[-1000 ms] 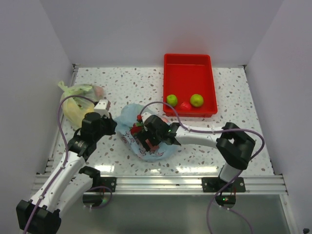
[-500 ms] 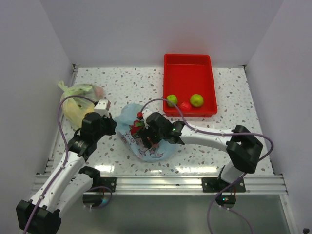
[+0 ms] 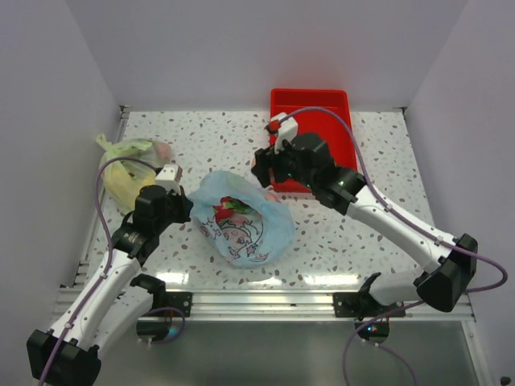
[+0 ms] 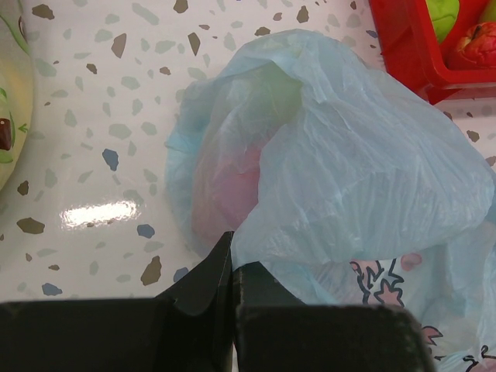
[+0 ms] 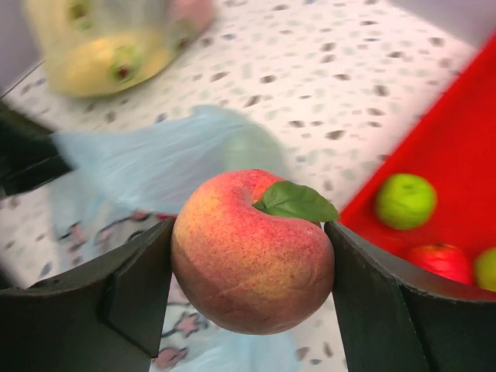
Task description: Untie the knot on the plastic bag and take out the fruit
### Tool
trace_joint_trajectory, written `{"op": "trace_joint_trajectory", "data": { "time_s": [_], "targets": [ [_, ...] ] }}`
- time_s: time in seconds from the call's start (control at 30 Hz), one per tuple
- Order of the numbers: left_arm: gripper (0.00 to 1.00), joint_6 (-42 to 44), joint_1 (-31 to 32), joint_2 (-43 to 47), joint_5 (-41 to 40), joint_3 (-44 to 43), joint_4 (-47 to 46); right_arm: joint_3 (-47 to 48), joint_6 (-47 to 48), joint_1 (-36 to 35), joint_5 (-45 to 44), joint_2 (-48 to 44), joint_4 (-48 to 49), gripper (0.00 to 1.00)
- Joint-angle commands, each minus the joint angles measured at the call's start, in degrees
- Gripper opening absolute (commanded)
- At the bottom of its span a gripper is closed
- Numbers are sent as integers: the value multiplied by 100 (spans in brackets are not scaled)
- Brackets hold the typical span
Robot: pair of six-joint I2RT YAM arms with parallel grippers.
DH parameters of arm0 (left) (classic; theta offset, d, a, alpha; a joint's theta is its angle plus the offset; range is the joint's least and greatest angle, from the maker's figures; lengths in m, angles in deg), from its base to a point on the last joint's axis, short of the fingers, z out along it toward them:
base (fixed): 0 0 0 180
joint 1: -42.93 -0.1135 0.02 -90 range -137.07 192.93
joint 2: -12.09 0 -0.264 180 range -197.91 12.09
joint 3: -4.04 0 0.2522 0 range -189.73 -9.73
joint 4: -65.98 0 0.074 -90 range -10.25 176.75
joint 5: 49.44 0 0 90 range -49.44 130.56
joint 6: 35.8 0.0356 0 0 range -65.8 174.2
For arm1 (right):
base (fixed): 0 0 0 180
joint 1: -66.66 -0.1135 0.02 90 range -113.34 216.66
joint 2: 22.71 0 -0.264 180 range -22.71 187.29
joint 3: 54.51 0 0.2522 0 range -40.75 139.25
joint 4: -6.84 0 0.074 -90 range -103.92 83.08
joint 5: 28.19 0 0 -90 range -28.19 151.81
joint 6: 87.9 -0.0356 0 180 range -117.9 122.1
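Observation:
The light blue plastic bag (image 3: 245, 229) lies open on the table, with red and green fruit (image 3: 232, 207) showing in its mouth. No knot shows. My left gripper (image 3: 187, 211) is shut on the bag's left edge (image 4: 349, 178), and a pink fruit (image 4: 236, 186) shows through the film. My right gripper (image 3: 264, 170) hangs above the table between the bag and the red tray (image 3: 310, 95). It is shut on a pinkish peach (image 5: 252, 252) with a green leaf, held between both fingers (image 5: 139, 287).
In the tray (image 5: 457, 155) lie two green fruits (image 5: 404, 200) and a red one (image 5: 438, 260). A yellow-green bag (image 3: 125, 165) with yellow fruit sits at the far left, beside my left arm. White walls close in the table on three sides.
My right gripper has closed on the peach inside the bag, lifted it out and moved up and to the right toward the tray. The left gripper has kept its hold.

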Motion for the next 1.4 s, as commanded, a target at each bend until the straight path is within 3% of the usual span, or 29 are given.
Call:
{"op": "trace_joint_trajectory", "data": {
  "time_s": [0.0, 0.17, 0.37, 0.5, 0.53, 0.57, 0.67, 0.93, 1.07, 1.37],
  "targets": [
    [0, 154, -38, 16, 51, -3, -208, 154, 59, 958, -322, 42, -50, 60],
    [0, 154, -38, -10, 51, -3, -208, 163, -547, 2206, -578, 646, 266, 63],
    [0, 154, -38, -36, 51, -3, -217, 558, -1048, 3035, -270, 1772, 530, 65],
    [0, 154, -29, -45, 165, -12, -217, 901, -1110, 3141, -191, 2502, 513, 75],
    [0, 154, -37, -45, 157, -3, -208, 1006, -1101, 3141, -156, 2703, 495, 88],
    [0, 154, -38, -45, 165, -12, -217, 1059, -1101, 3141, -112, 2766, 495, 94],
    [0, 163, -37, -36, 174, -3, -208, 1209, -1066, 3141, 29, 2863, 372, 99],
    [0, 198, -38, -10, 192, -12, -234, 850, -584, 2869, 451, 1994, 232, 99],
    [0, 198, -38, -1, 209, -12, -234, 463, -284, 2221, 460, 1344, 126, 98],
    [0, 84, -38, -88, 332, -353, -287, -1250, -925, 1103, 759, -370, 565, 96]
  ]
}}
